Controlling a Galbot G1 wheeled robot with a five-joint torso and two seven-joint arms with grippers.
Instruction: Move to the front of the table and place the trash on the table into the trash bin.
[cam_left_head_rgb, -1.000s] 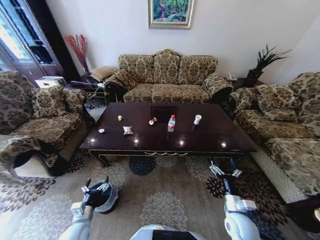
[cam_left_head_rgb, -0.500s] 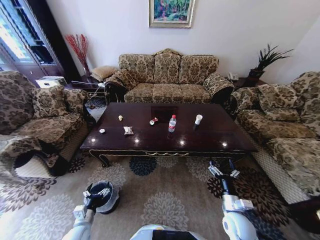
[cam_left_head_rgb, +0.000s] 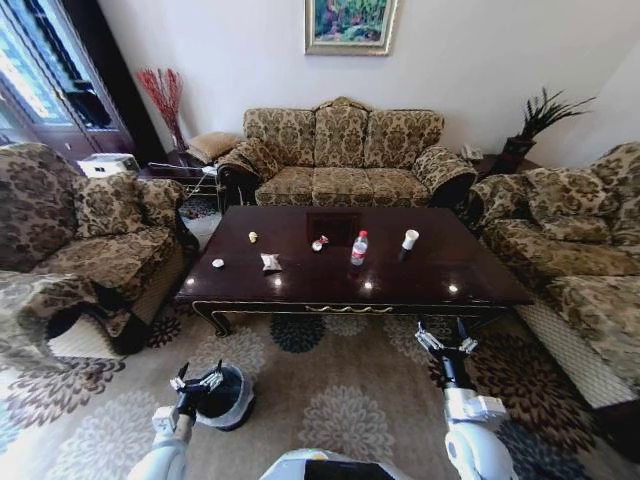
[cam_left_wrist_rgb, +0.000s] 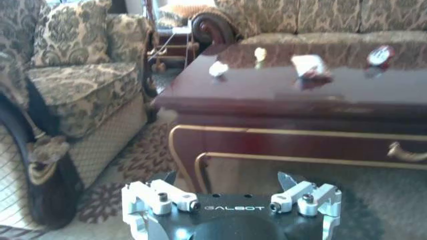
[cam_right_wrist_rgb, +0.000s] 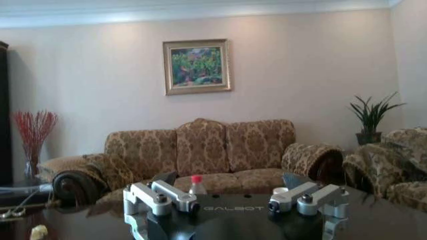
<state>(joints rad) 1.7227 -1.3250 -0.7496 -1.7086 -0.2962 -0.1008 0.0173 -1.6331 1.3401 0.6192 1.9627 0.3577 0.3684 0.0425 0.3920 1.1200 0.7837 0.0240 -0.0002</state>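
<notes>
The desk (cam_left_head_rgb: 440, 268) is dark reddish-brown wood, polished so glossy that it mirrors the ceiling lights, with a gilt metal-looking trim along its front edge. On it beyond the right pincer (cam_left_head_rgb: 446, 341) stand a clear plastic bottle (cam_left_head_rgb: 359, 248) and a matt white paper cup (cam_left_head_rgb: 409, 239). Beside the left pincer (cam_left_head_rgb: 197, 380), whose bright metal fingers (cam_left_wrist_rgb: 170, 195) sit on a black matt body, the black trash bin (cam_left_head_rgb: 236, 402) carries a thin translucent plastic liner. The carpet (cam_left_head_rgb: 350, 390) looks soft and woven.

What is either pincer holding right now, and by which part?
Nothing. The left pincer hangs open over the trash bin; the right pincer is open, short of the table. The trash is untouched.
</notes>
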